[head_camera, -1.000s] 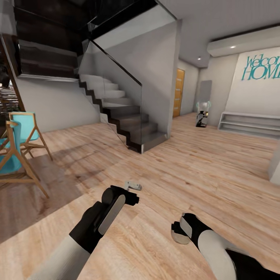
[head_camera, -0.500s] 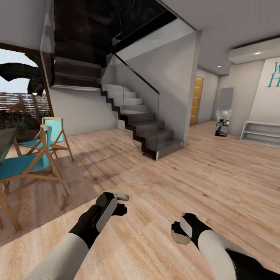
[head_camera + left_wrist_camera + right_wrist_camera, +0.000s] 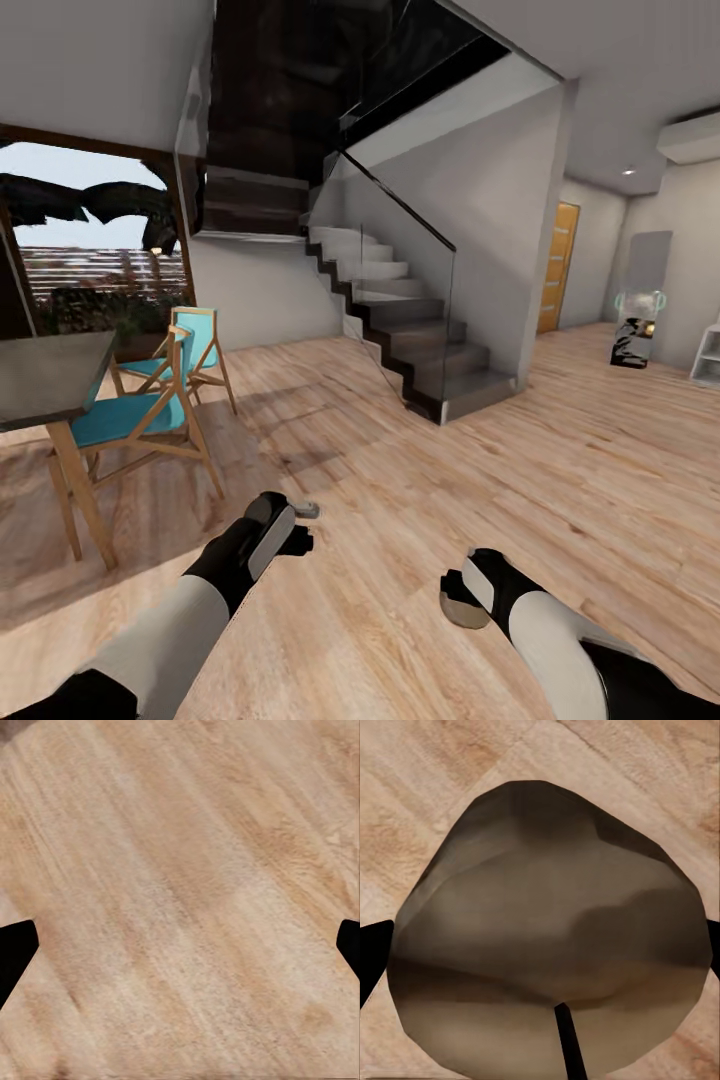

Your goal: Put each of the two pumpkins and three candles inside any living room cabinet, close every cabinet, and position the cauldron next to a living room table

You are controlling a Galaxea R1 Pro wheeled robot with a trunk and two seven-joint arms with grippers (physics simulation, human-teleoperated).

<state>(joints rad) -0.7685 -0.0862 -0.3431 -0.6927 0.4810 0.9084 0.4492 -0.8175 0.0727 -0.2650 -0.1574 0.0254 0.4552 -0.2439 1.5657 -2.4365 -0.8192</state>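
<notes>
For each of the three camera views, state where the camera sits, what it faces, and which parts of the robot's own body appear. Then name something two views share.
Head view: on the robot's head, facing forward and down over wooden floor toward the staircase; shows left gripper and right gripper.
Left wrist view: near the left gripper, facing bare floor; dark fingertips at the edges.
Right wrist view: near the right gripper, facing a candle between its fingertips.
Shared: candle and floor, head and right wrist views.

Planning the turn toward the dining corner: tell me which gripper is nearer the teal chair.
Left. The left gripper hangs just right of the teal chair; the right gripper sits farther right, across the floor.
</notes>
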